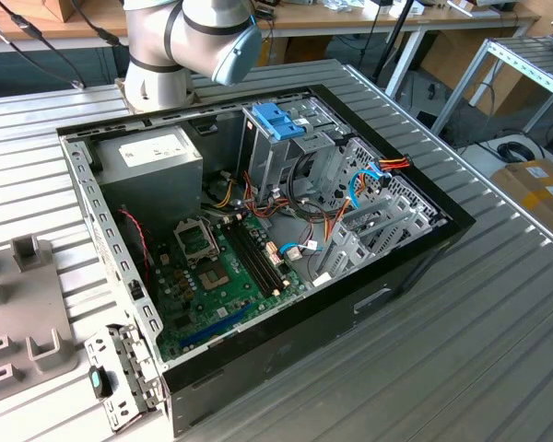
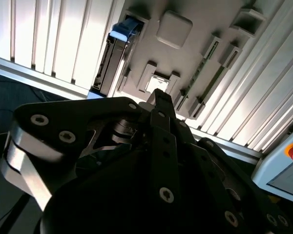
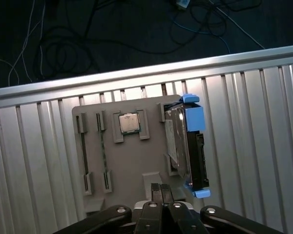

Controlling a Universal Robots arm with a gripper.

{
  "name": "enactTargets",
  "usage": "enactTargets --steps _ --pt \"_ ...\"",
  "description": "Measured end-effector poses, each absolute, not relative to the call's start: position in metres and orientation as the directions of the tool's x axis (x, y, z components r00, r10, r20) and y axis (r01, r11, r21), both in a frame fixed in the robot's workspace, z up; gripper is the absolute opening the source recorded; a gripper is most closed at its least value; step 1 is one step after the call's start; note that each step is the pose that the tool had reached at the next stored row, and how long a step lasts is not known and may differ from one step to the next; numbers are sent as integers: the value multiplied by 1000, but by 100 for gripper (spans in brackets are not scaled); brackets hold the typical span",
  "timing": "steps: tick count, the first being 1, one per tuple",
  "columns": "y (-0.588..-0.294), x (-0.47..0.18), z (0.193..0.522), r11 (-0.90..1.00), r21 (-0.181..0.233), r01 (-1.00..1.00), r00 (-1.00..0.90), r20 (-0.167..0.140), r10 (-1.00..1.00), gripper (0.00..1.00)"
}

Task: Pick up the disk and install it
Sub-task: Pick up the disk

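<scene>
The disk (image 3: 185, 146) is a silver drive in a blue plastic frame, standing on edge in a slot of a grey holder plate (image 3: 122, 161) on the ribbed metal table. In both wrist views my gripper (image 3: 161, 187) hovers over the plate, close beside the disk and apart from it. Its black fingers (image 3: 156, 191) are pressed together with nothing between them. The second wrist view shows the disk (image 2: 112, 58) beyond the gripper (image 2: 158, 95). In the exterior view, the open computer case (image 1: 415, 267) lies on the table, with a metal drive cage (image 1: 295, 152) inside.
The holder plate also carries a processor chip (image 3: 129, 123) and two memory sticks (image 3: 84, 146). A blue latch (image 1: 278, 120) tops the drive cage; a grey power supply (image 1: 152, 161) and loose cables (image 1: 378, 175) sit in the case. Beyond the table edge (image 3: 136, 78), cables lie on the floor.
</scene>
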State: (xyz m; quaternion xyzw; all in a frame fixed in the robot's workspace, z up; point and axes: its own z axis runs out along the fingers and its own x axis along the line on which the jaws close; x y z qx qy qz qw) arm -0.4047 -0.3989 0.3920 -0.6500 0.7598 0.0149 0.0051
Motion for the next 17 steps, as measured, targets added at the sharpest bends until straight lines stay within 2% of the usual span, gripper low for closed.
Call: enactTargets --steps 17 --pt "-399 -405 392 94 16 -995 -94 -27 -995 11"
